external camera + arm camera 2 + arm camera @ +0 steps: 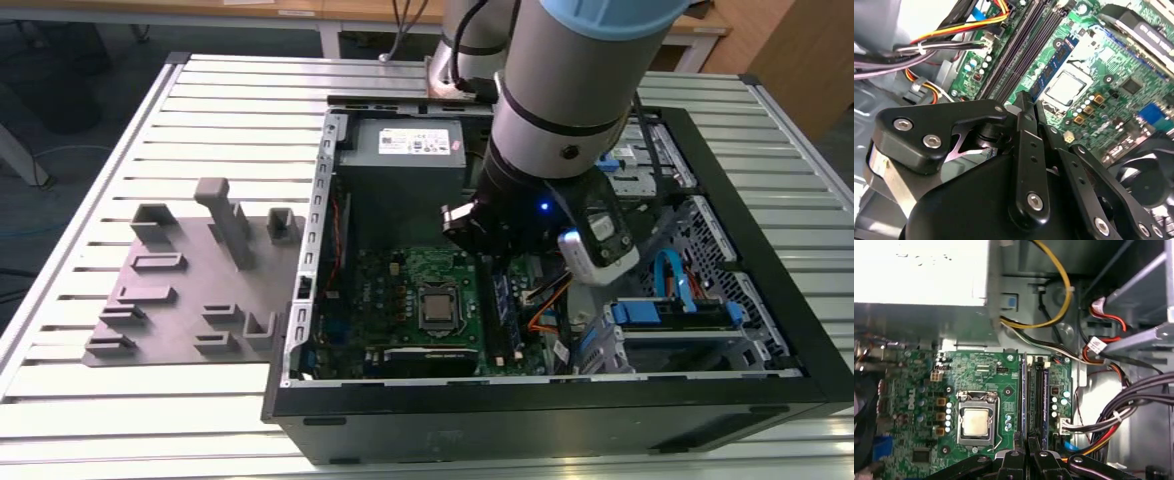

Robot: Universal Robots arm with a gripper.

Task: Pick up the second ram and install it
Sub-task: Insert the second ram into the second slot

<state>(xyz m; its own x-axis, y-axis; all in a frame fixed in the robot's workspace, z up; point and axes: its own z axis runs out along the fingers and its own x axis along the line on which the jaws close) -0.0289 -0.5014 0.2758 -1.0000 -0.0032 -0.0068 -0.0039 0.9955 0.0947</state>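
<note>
The second ram (1023, 390) is a thin strip seen edge-on, standing along the motherboard slot nearest the processor socket (976, 422). In the second wrist view its blue-labelled side (1054, 65) runs out from under my fingertips. My gripper (1027, 452) is deep inside the open computer case, its two black fingers (1024, 130) shut together on the ram's middle. In the exterior view the gripper (497, 250) hangs over the slots and the ram (503, 300) shows just below it. Beside the ram lie the other dark slots (1035, 395).
The green motherboard (400, 280) fills the case floor, with a power supply (400, 150) at the far end. Bundled cables (1114, 425) and a drive cage (674, 310) crowd the side beyond the slots. A grey fixture plate (187, 290) sits on the slatted table at the exterior view's left.
</note>
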